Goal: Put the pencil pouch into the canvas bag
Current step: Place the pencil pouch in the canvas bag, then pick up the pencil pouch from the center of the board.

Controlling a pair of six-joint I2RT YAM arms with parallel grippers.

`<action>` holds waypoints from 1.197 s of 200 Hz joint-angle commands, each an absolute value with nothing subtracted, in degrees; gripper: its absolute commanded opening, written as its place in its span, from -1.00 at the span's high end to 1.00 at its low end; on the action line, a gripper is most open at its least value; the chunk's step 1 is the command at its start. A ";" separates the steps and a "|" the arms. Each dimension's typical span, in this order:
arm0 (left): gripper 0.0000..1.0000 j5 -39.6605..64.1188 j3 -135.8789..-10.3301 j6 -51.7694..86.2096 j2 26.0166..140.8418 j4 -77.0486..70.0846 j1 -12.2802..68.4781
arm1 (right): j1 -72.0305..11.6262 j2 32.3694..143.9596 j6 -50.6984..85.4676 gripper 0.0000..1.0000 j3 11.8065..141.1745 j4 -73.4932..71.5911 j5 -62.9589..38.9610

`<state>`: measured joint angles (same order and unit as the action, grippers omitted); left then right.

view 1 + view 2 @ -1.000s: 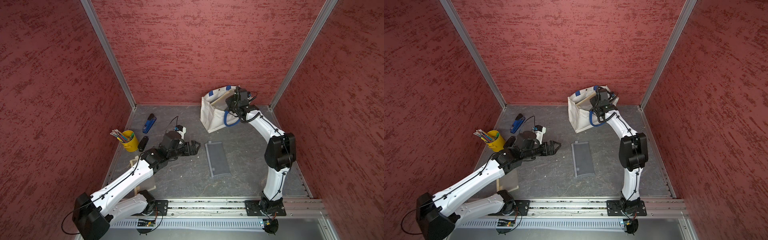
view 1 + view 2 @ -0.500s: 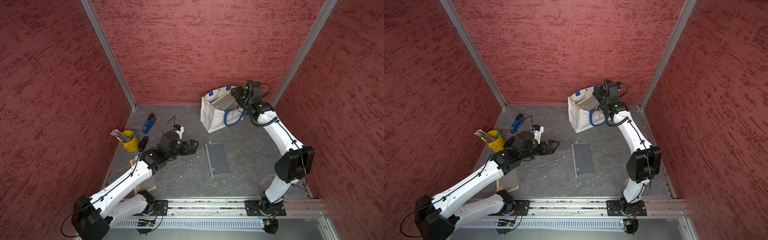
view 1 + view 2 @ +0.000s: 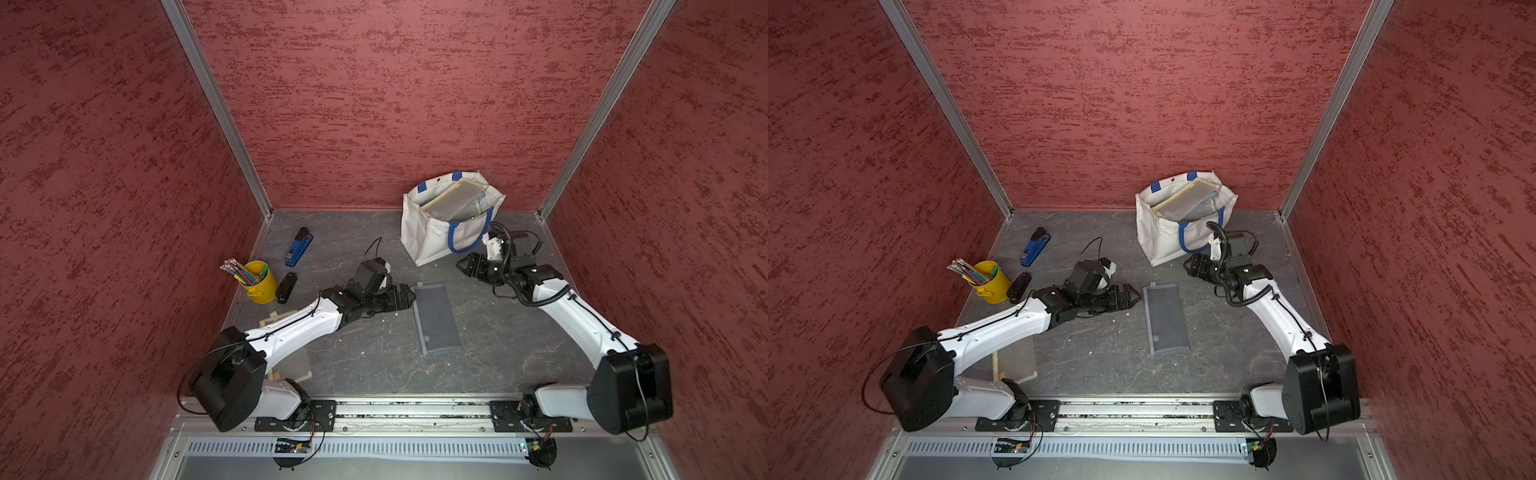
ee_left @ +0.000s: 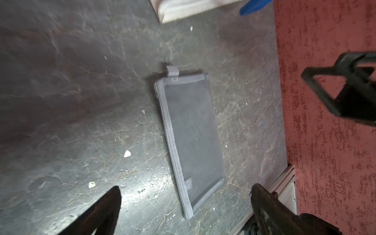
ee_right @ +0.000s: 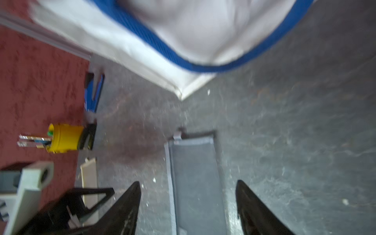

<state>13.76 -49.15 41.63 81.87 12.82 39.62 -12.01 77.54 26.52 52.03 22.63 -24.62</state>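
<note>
- Both top views look steeply down from high above my rail toward the back wall. Set side by side, they share nearly all of the floor, the canvas bag and the pencil pouch.
- My left wrist camera rides low and close, looking past my left gripper along the pouch, with a corner of the bag at the frame edge.
- My right wrist camera, close and blurred, looks past my right gripper at the pouch, the bag and the yellow bucket. Both wrist views share the pouch.

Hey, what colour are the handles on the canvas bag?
Blue; the loop handle on the canvas bag shows best in a top view.
</note>
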 commanded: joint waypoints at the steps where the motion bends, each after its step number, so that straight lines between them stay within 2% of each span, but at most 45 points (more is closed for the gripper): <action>1: -0.93 17.74 -50.54 45.02 86.40 6.20 40.42 | -11.78 78.81 25.82 -0.43 45.40 11.14 -35.16; 28: -0.85 19.68 -52.90 45.80 92.80 4.90 41.54 | -11.86 82.94 27.27 -0.41 40.23 2.12 -39.07; 72: -0.76 20.70 -53.02 48.49 98.51 1.27 41.05 | -11.87 91.51 27.80 -0.36 37.68 -1.83 -41.35; 94: -0.59 21.94 -52.87 49.78 102.27 -1.68 40.87 | -12.05 92.80 29.46 -0.34 35.76 -4.88 -42.75; 138: -0.41 23.07 -52.63 52.66 107.55 -7.66 41.18 | -13.27 94.49 30.64 -0.32 33.13 -8.64 -44.99; 167: -0.01 23.86 -52.91 53.49 108.99 -10.05 41.46 | -13.73 95.67 32.89 -0.31 31.37 -12.82 -46.83; 212: 0.97 24.01 -51.64 53.79 107.65 -11.75 41.39 | -13.98 92.83 35.33 -0.30 30.08 -18.05 -49.32; 227: 1.00 23.81 -51.50 53.39 106.95 -11.47 41.39 | -14.11 92.66 35.50 -0.24 30.42 -18.64 -50.33; 239: 1.00 23.66 -51.44 52.90 106.13 -10.98 41.31 | -14.06 92.18 35.51 -0.07 30.80 -18.63 -50.78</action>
